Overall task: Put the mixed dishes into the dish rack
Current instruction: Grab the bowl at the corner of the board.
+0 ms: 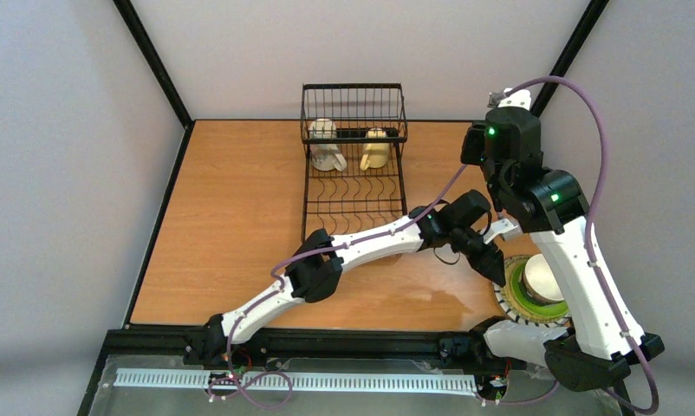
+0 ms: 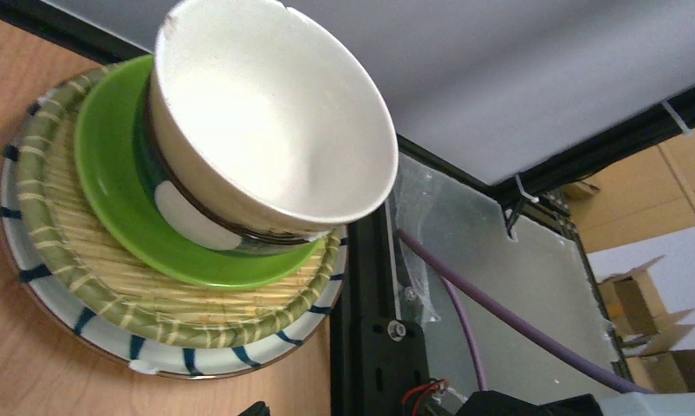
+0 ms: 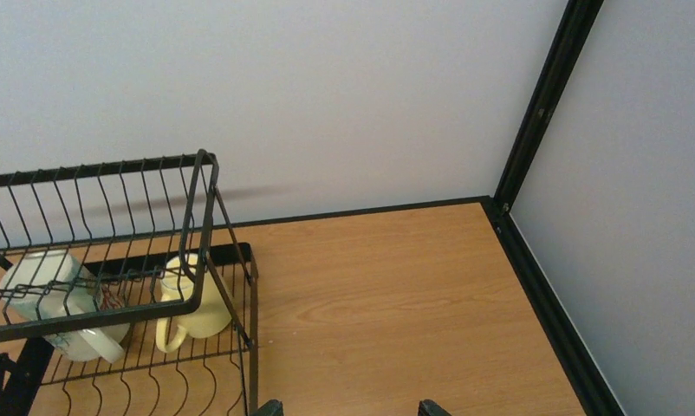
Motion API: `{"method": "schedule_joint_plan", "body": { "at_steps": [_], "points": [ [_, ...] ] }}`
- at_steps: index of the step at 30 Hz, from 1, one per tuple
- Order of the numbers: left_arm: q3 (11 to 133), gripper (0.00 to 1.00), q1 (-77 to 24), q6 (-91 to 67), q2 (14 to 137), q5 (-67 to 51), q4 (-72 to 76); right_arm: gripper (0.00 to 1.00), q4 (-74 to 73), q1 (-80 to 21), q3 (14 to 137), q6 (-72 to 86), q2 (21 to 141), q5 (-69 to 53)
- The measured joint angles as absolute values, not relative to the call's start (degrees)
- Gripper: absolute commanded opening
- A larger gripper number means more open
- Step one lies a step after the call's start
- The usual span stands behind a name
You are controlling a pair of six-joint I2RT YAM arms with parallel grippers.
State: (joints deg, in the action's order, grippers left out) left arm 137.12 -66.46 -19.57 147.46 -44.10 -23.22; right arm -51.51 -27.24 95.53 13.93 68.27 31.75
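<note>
The dish rack (image 1: 353,173) stands at the back middle of the table, with a white mug (image 1: 327,147) and a cream-yellow mug (image 1: 376,149) in it. Both mugs also show in the right wrist view: white mug (image 3: 54,303), cream-yellow mug (image 3: 192,308). At the near right sits a stack: a bowl, white inside and teal-and-white outside (image 2: 188,217), on a lime-green plate (image 2: 119,199), a woven mat (image 2: 84,277) and a blue-striped white plate (image 2: 67,316). My left gripper (image 1: 493,263) is open just left of the stack. My right gripper (image 3: 350,407) hangs open and empty above the table.
The black frame rail (image 2: 370,338) runs right beside the stack at the table's near edge, and a purple cable (image 2: 517,321) crosses behind it. My right arm (image 1: 552,199) rises over the stack. Grey walls close the back and right sides.
</note>
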Motion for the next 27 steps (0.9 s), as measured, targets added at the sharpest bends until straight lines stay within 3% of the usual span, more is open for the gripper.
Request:
{"method": "schedule_joint_plan", "body": {
  "at_steps": [27],
  "points": [
    [146.9, 1.00, -65.9, -26.9, 156.1, -29.7, -16.0, 0.89, -58.4, -27.2, 96.0, 18.4, 61.5, 21.8]
  ]
}}
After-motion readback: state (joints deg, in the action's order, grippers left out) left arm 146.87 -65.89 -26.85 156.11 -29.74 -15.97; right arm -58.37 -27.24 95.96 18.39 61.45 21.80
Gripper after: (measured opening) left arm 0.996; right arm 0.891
